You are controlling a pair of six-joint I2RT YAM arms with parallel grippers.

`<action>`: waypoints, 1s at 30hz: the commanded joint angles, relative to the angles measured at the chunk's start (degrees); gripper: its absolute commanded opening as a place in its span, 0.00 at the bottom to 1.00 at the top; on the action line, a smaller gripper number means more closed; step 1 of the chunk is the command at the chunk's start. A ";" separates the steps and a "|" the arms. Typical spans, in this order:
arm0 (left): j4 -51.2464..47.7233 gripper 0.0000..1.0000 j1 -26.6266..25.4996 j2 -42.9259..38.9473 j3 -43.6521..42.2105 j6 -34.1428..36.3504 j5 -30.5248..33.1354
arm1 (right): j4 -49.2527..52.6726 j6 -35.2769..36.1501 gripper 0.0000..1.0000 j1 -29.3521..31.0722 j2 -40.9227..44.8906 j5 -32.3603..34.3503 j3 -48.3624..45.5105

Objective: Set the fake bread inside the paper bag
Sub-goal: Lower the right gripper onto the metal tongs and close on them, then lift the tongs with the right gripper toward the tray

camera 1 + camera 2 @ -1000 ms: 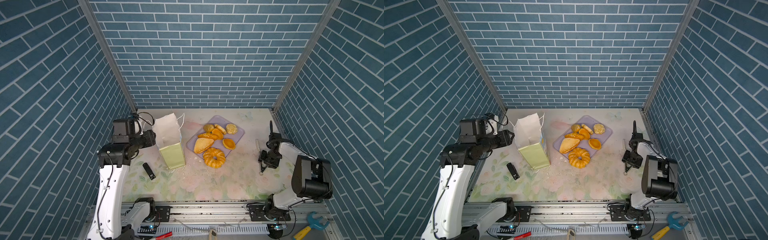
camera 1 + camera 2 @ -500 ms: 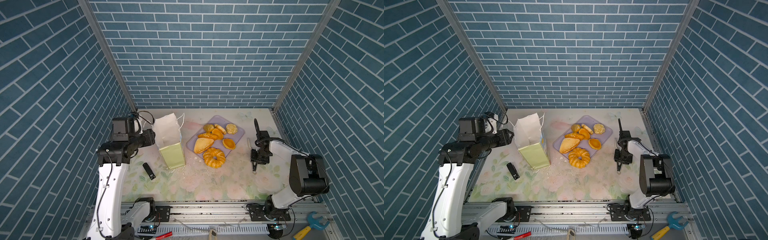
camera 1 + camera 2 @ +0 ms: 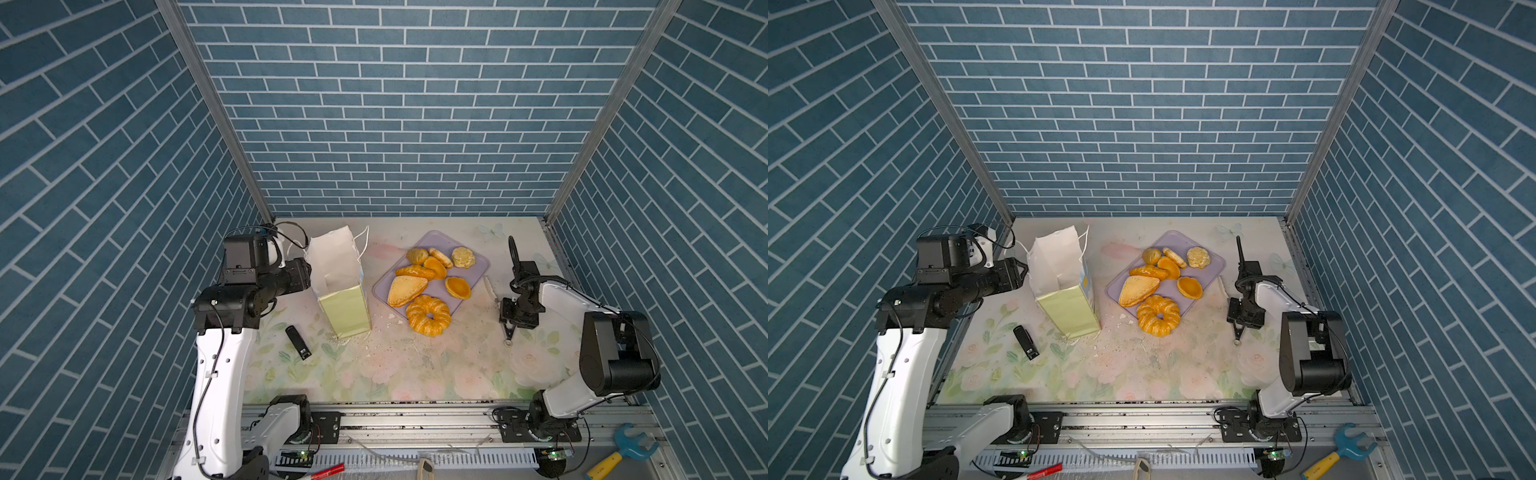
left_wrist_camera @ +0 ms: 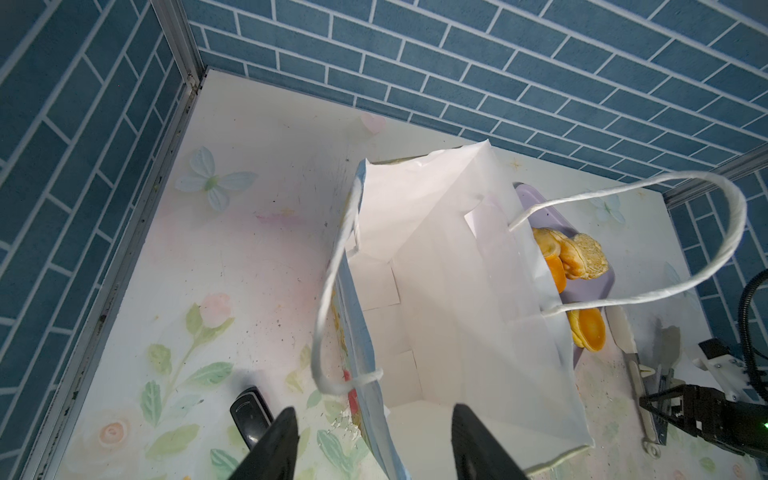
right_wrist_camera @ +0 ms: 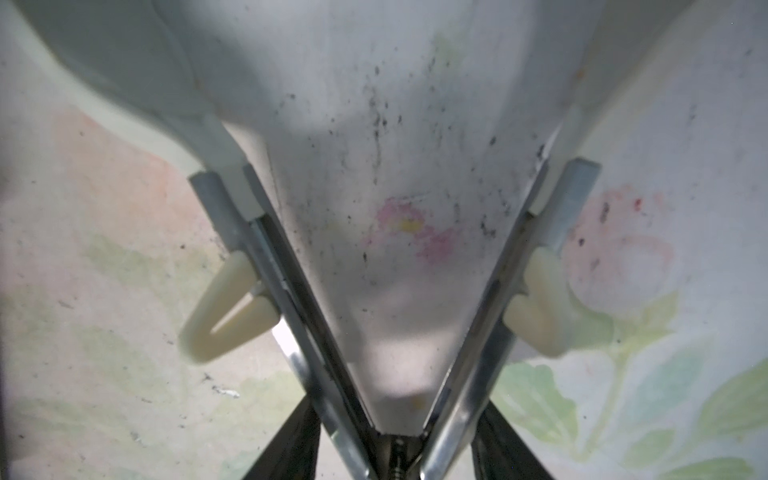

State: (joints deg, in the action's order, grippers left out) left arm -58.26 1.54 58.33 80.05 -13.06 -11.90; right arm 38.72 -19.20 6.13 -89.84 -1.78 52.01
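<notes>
The fake bread lies on a lavender tray point(image 3: 478, 266): a ring croissant point(image 3: 428, 316) at its near edge, a triangular toast point(image 3: 405, 289), and small buns and rolls point(image 3: 434, 266) behind. The paper bag point(image 3: 336, 266) stands upright left of the tray, and the left wrist view shows its white inside point(image 4: 457, 311) holding nothing. My left gripper point(image 4: 378, 436) is open, beside the bag's left rim, with nothing between its fingers. My right gripper point(image 3: 509, 328) sits right of the tray, shut on metal tongs point(image 5: 291, 291) near their hinge. The tongs' white-tipped arms are spread, with nothing between them.
A small black stick-shaped object point(image 3: 298, 336) lies on the floral mat in front of the bag. Crumbs are scattered near the bag's base and the croissant. A blue and yellow toy wrench point(image 3: 623, 451) lies beyond the front rail. Brick-patterned walls enclose three sides.
My right gripper has shifted left towards the tray with the tongs. The left arm, the bag and the bread have stayed where they were.
</notes>
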 commanded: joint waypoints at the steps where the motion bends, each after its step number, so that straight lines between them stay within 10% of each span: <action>1: -0.15 0.61 0.13 -1.13 -0.42 0.10 -0.51 | -0.05 -0.94 0.58 0.29 1.74 1.14 -0.59; 30: -0.18 0.61 0.14 -1.30 -0.31 0.40 -0.67 | -2.07 -5.15 0.68 1.36 -3.86 2.00 0.39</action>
State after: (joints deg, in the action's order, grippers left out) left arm -58.28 1.54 57.21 79.99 -13.04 -12.10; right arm 36.82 -22.70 7.35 -92.12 0.16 51.29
